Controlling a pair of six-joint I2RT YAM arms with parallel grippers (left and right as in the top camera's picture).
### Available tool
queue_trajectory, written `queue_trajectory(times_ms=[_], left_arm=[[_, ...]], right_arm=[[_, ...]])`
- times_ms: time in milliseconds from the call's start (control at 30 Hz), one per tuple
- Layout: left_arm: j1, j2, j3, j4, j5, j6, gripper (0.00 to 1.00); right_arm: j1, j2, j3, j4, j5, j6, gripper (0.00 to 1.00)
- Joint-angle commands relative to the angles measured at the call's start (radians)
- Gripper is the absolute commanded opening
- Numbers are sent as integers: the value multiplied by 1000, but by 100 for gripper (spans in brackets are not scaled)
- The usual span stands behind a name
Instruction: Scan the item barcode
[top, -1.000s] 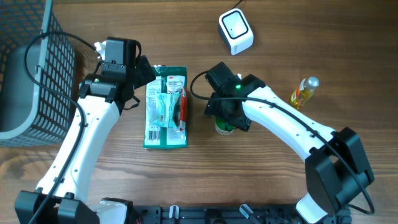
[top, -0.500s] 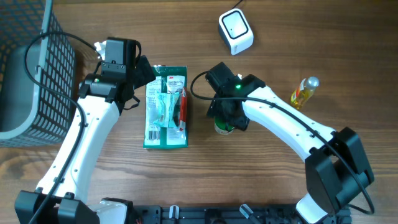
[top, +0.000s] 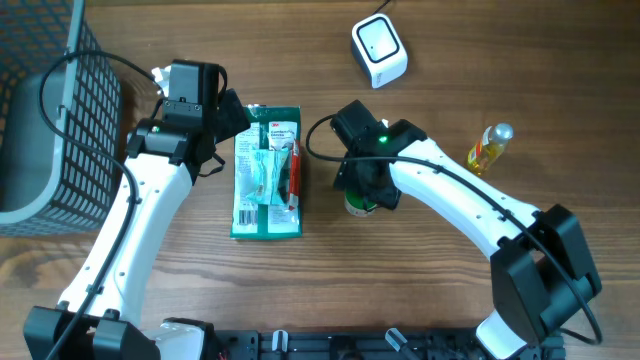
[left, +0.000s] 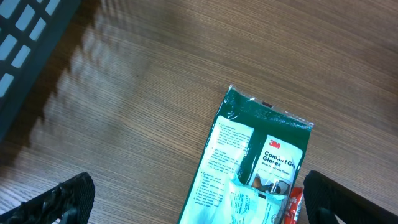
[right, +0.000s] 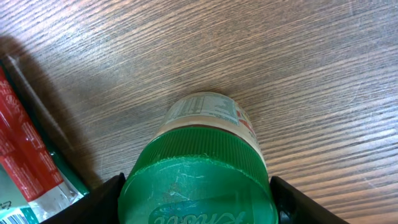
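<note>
Green-lidded jar (right: 208, 112) between right gripper's closing fingers, clear only from its wrist; overhead, the arm covers the fingers. Left gripper (left: 205, 199) spread wide above glove packet (left: 249, 168), wood table (top: 430, 290).

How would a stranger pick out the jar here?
On the table, find the green glove pack in the middle. Just right of it a jar stands in the right gripper. Its green lid and white label set it apart from the yellow bottle farther right.

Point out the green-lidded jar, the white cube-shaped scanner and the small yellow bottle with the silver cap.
Green-lidded jar (right: 198, 180): right wrist view, on its ribbed green lid.
White cube-shaped scanner (top: 379, 50): overhead view, on its top face.
Small yellow bottle (top: 484, 151): overhead view, on its yellow body.
</note>
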Motion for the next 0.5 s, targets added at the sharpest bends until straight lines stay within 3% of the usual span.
queue_trajectory(times_ms=[0,233,367,467], left_arm=[[5,5,-3,3,2,15,100],[5,5,-3,3,2,16,100],[5,5,-3,3,2,15,100],[5,5,-3,3,2,16,100]], right_arm=[[4,16,-8,-2,5,-93,69],[4,16,-8,-2,5,-250,66],[4,16,-8,-33,5,-521,66],[4,16,-8,-58,5,-640,66]])
